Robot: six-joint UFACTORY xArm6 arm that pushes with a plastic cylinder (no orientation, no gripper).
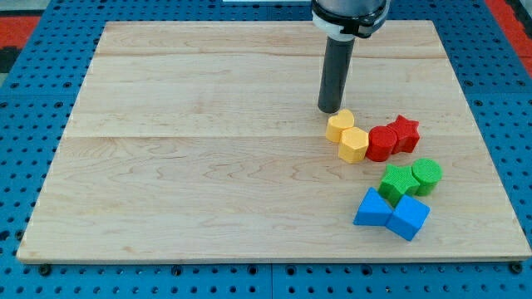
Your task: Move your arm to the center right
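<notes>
My tip [330, 110] rests on the wooden board [208, 166], right of centre, just above and touching or nearly touching a yellow block [339, 126]. A yellow hexagonal block [354, 144] lies below-right of that one. To their right sit a red cylinder [381, 143] and a red star [405, 133]. Lower right are a green star [398, 183] and a green cylinder [427, 175]. Below those lie a blue triangular block [372, 208] and a blue cube [409, 218].
The board lies on a blue pegboard surface [33, 100]. The rod's light grey housing [349, 15] hangs at the view's top. The board's right edge [490, 158] is close to the blocks.
</notes>
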